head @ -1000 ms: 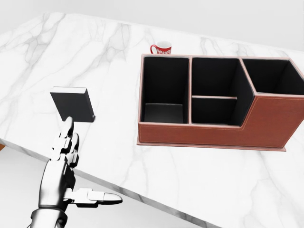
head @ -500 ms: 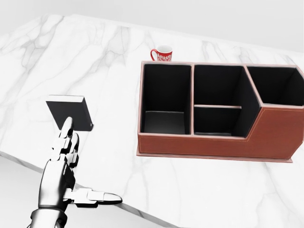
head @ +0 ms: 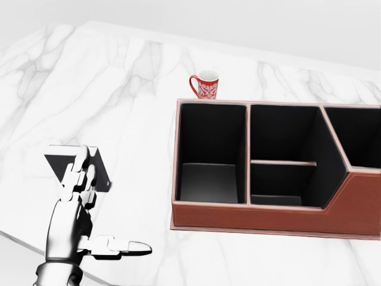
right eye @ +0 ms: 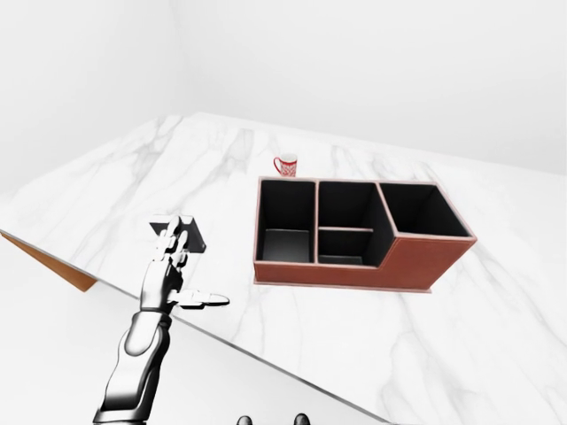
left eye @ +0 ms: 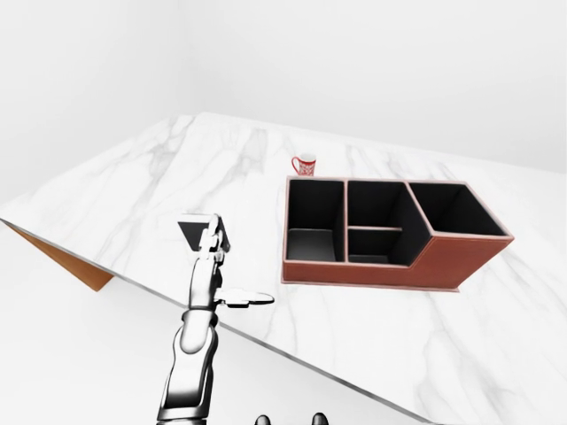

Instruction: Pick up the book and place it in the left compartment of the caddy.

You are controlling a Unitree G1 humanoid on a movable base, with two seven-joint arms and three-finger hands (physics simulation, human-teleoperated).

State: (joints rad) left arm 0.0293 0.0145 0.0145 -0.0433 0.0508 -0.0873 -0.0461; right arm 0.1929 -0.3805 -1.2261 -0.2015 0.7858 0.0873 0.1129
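The marble table [left eye: 159, 190] runs from a near edge that crosses the left-eye view diagonally, just below the left hand [head: 74, 205], up to a far edge near the top; a wooden corner of its underside [left eye: 62, 261] shows at the left. Bare marble lies to the left of and above the hand, and an open strip of marble also separates the hand from the caddy [head: 280, 217] on its right. The caddy, a brown leather box with black lining, has its left compartment [head: 209, 156] nearest the hand, a divided middle compartment beside that, and a taller section farther right. A red and white mug [head: 205, 84] stands just beyond the caddy's upper left corner, well apart from the hand. Nothing lies on the marble between the hand and the left compartment except the caddy's own wall. The book [head: 56, 159], dark with a pale page edge, stands upright on the table directly above the hand in the head view; the extended fingers [head: 77, 170] overlap its right part, though whether they touch it cannot be told. The hand is spread wide, with the thumb [head: 119, 247] pointing right, holding nothing. The right hand does not show.
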